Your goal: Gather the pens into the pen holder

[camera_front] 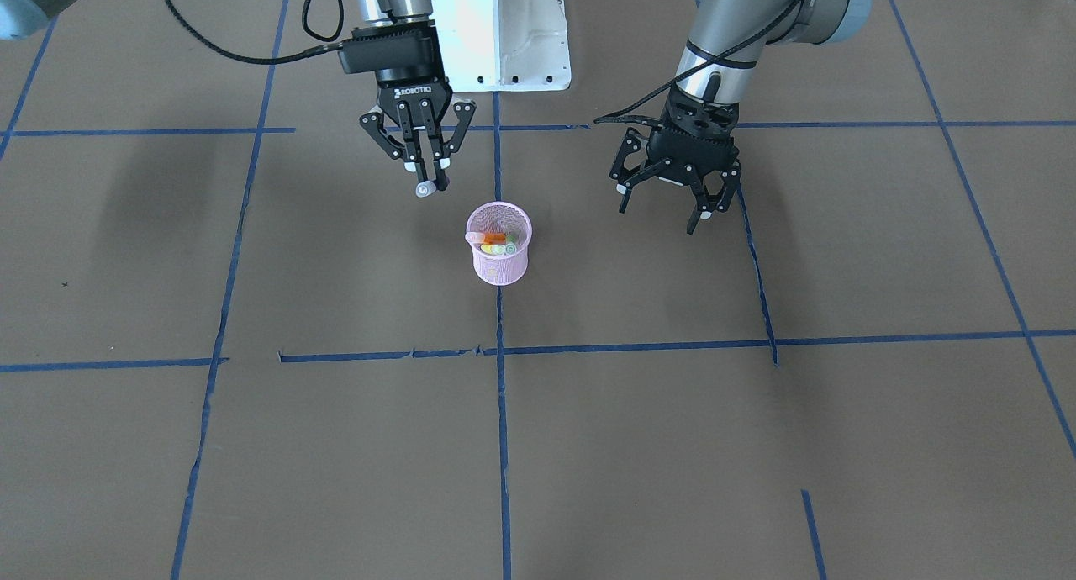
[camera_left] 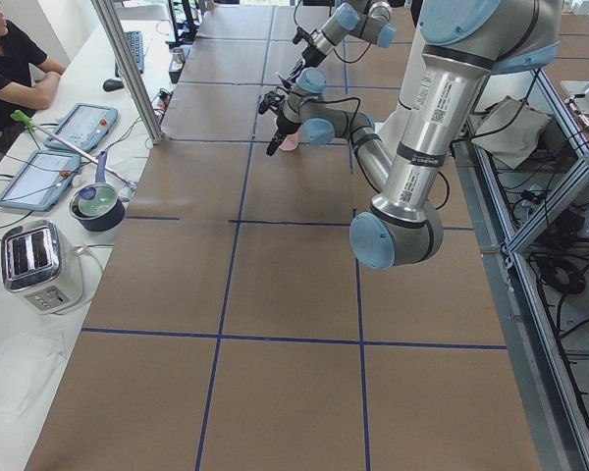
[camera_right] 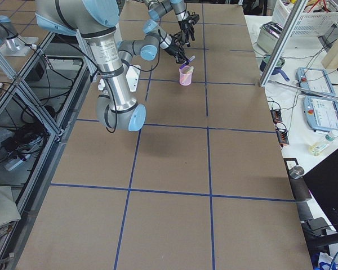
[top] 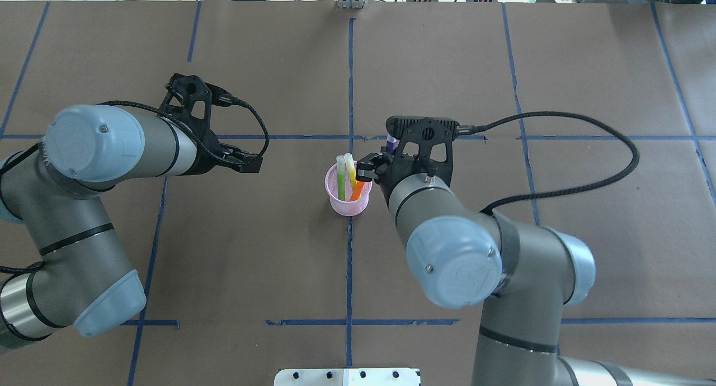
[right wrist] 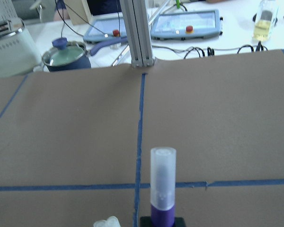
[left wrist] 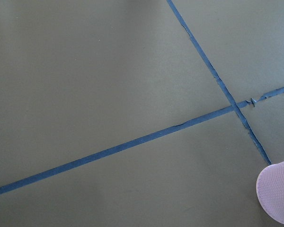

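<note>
- A brown paper-covered counter point(camera_front: 756, 437) fills the scene, marked into large squares by blue tape lines point(camera_front: 502, 445).
- The pen holder point(camera_front: 500, 259), a small pink mesh cup, stands upright near the middle of the counter, on a tape line.
- Three pens stand inside it, leaning on the rim: a green pen point(top: 340, 180), a yellow pen point(top: 351, 171) and an orange pen point(top: 357, 191).
- The right pincer point(camera_front: 427, 166) hangs in the air just beside the holder, on the robot's right of it, closed around a purple pen point(right wrist: 162, 208).
- That pen's pale whitish end sticks out past the fingertips; it is not in the cup.
- The left pincer point(camera_front: 664, 203) hovers over bare counter on the other side of the holder, well apart from it, its fingers spread wide and holding nothing.
- The left wrist view shows only paper, tape and the holder's edge in a corner.
- Past the counter's far edge sits a dark pot point(right wrist: 66, 56) with a pale green lid.
</note>
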Available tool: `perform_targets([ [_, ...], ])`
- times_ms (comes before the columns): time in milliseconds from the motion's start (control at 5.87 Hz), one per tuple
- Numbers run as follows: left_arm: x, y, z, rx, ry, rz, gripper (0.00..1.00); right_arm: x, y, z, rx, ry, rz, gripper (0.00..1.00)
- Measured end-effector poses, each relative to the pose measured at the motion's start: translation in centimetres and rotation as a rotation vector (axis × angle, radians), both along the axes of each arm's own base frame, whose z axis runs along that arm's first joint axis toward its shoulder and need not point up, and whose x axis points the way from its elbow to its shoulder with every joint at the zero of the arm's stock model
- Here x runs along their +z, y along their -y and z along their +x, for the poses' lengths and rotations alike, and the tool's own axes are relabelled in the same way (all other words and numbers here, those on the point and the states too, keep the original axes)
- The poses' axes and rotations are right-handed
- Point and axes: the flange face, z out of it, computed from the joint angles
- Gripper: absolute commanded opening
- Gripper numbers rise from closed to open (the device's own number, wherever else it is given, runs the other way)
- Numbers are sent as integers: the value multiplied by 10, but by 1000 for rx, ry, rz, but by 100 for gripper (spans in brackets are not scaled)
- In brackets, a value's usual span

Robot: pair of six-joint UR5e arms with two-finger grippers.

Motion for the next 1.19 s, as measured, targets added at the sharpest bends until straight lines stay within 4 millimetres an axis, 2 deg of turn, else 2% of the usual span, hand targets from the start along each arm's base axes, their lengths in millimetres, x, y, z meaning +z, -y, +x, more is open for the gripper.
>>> perform_targets([
  [170,-2,-1,-2,-2,-4,1,97,4,-9,-24,72,13,65,0],
  [511,0,-3,-5,-4,-3,-3,98,6,-11,-65,132,-7,119,6],
  [681,1,-4,-6,-5,-2,-5,98,6,-10,-84,135,-28,124,71],
  [852,1,-4,-7,-5,-2,-6,98,8,-12,-93,128,-43,126,99],
  [1192,3,-5,-7,-4,-1,-6,96,3,-17,-96,100,-68,147,99],
])
